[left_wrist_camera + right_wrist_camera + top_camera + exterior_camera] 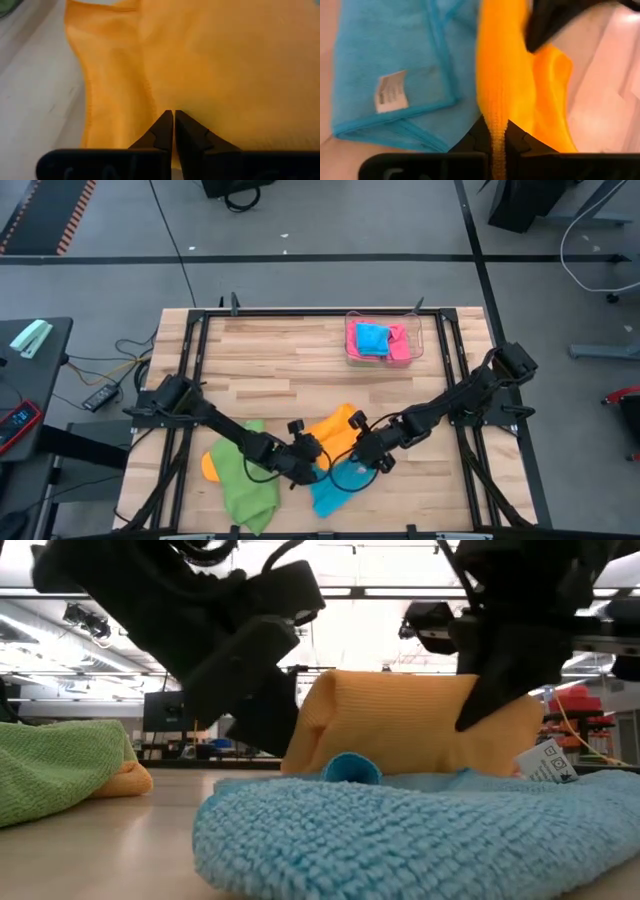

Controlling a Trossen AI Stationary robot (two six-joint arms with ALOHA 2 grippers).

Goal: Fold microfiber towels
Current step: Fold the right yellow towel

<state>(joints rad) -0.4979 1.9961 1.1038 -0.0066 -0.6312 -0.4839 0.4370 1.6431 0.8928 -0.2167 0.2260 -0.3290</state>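
Sky-blue towel (400,830) lies nearest the low camera, flat on the wooden table (280,360), white label (548,762) at its edge; in the high view it sits at the front edge, just right of centre (330,490).

Orange towel (400,730) is right behind it, held up off the table between both arms, bulging in the middle.

Left gripper (173,120): fingertips pressed together on a fold of the orange towel, clamped. In the high view it sits front centre (305,465).

Right gripper (497,131): fingers pinched on the orange towel's hem edge, cloth running straight out from between them. High view puts it just right of the left one (362,452), nearly touching. Blue towel is beside the orange in the right wrist view.

Green towel (245,480) crumpled at front left, lying over another orange towel (210,465) that pokes out on its left side. Both well apart from the grippers' cloth in the low view (60,775).

Farthest back: clear tray (415,345) near the rear edge, right of centre, holding a folded blue towel (372,338) on top of pink cloth.
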